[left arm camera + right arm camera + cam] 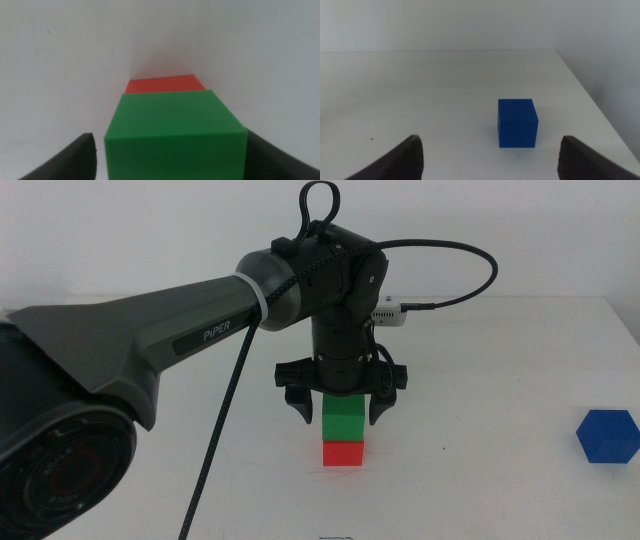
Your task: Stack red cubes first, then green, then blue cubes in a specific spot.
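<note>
We see a white table [480, 480] from above, with the left arm reaching in from the left. Its tool [340, 418], which we call the left tool, hangs straight down over a two-cube stack near the middle of the table: the green cube [343, 420] sits squarely on the red cube [343, 454], which rests on the bare tabletop. The left tool's jaws stand spread on either side of the green cube with gaps visible, so we judge it released rather than gripping. The blue cube [607, 436] sits alone at the far right of the table, well apart from the stack. The right tool [490, 155] does not show in the overhead view; from its wrist camera we see its jaws wide apart and empty, with the blue cube straight ahead between them. The blue cube lies much nearer the right arm, so we expect that arm to fetch it.
</note>
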You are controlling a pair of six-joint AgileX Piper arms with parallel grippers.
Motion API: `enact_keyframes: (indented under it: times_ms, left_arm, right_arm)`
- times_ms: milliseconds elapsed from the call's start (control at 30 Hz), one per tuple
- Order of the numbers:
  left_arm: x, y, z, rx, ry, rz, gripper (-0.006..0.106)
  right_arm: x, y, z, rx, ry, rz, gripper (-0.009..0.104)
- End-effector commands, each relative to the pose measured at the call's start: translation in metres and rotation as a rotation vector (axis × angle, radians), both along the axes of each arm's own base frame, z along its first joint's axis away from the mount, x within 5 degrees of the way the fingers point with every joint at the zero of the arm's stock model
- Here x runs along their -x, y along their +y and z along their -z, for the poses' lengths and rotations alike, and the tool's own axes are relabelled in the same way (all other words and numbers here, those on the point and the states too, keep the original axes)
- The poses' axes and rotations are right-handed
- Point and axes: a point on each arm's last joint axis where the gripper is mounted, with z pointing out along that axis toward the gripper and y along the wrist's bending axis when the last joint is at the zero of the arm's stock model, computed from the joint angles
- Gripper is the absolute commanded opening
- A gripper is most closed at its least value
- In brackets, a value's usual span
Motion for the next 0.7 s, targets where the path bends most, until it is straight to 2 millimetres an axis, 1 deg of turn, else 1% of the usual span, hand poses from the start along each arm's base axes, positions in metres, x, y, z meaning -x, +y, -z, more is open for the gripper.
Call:
enact_keyframes:
  times_ms: [0, 400, 533, 633, 667]
  left_arm:
    - [0.011, 0.008, -0.037, 0.005, -0.006, 0.000, 0.094]
    - [0.024, 0.023, -0.089, 0.064, -0.121, 0.023, 0.094]
    - [0.032, 0.030, -0.120, 0.102, -0.198, 0.082, 0.094]
    - [0.041, 0.037, -0.153, 0.132, -0.294, 0.187, 0.094]
    - [0.046, 0.041, -0.166, 0.133, -0.336, 0.255, 0.094]
  right_arm:
    - [0.001, 0.000, -0.014, 0.023, -0.117, 0.005, 0.073]
    - [0.001, 0.000, -0.014, 0.023, -0.117, 0.005, 0.073]
    - [0.001, 0.000, -0.014, 0.023, -0.117, 0.005, 0.073]
    - [0.001, 0.000, -0.014, 0.023, -0.117, 0.005, 0.073]
    - [0.001, 0.000, -0.014, 0.023, -0.117, 0.005, 0.073]
